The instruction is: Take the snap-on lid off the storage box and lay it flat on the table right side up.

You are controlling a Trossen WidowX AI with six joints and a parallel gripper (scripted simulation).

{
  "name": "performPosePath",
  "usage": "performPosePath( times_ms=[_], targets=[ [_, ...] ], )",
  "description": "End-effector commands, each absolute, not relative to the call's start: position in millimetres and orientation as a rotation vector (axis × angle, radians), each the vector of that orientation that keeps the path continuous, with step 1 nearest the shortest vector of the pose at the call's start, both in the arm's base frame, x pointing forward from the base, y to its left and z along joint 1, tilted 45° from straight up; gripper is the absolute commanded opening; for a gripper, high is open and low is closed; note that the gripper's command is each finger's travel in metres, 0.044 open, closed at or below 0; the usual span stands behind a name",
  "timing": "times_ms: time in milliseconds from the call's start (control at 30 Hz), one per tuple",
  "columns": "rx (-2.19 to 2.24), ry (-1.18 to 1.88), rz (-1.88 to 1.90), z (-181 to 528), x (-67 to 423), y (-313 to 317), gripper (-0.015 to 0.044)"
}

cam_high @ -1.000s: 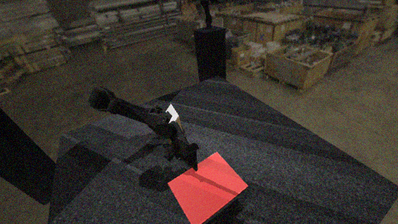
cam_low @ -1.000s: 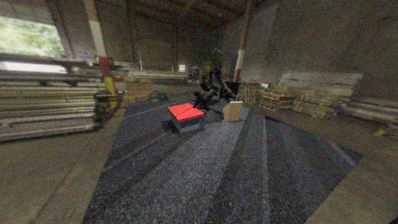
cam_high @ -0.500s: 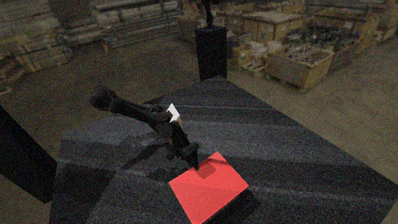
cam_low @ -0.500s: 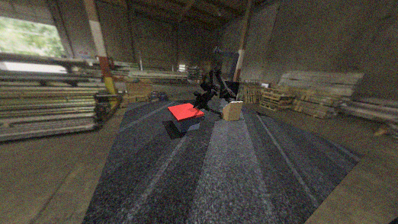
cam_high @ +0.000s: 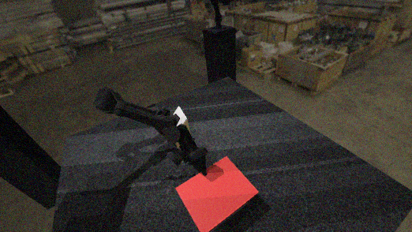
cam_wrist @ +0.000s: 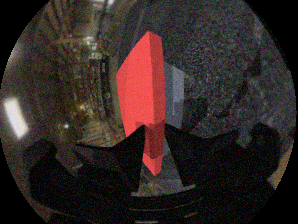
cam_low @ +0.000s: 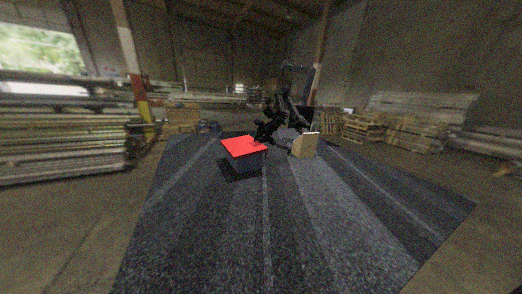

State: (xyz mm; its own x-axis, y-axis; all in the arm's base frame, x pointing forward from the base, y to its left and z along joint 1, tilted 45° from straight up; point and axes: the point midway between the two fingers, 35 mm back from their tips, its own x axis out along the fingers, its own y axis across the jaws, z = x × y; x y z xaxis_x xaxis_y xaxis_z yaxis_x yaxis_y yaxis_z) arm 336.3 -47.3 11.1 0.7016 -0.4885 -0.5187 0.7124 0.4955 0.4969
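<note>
The red lid (cam_high: 217, 197) (cam_low: 242, 146) (cam_wrist: 136, 90) lies roughly level over the storage box, red face up. The blue-grey box (cam_low: 247, 164) (cam_wrist: 177, 95) stands on the table (cam_high: 316, 174) (cam_low: 350, 220). The lid hides most of the box in the top view, and no clear gap between lid and box shows. My gripper (cam_high: 205, 173) (cam_low: 256, 142) (cam_wrist: 154, 127) is shut on the lid at its edge nearest the arm, with one finger on each side of that edge in the wrist view.
A tan block with a white top (cam_high: 180, 115) (cam_low: 304, 146) stands on the table beside the arm, away from the box. A black pedestal (cam_high: 220, 53) rises beyond the table's far corner. Another large dark shape (cam_high: 25, 166) stands at the left table edge.
</note>
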Motion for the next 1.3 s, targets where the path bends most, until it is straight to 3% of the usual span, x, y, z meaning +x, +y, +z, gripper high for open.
performPosePath(
  times_ms=[0,1267],
  targets=[
    [0.75,0.332,-0.744,10.9,336.7,-47.5,0.0],
    [0.751,0.332,-0.745,16.9,340.2,-41.5,0.0]
  ],
)
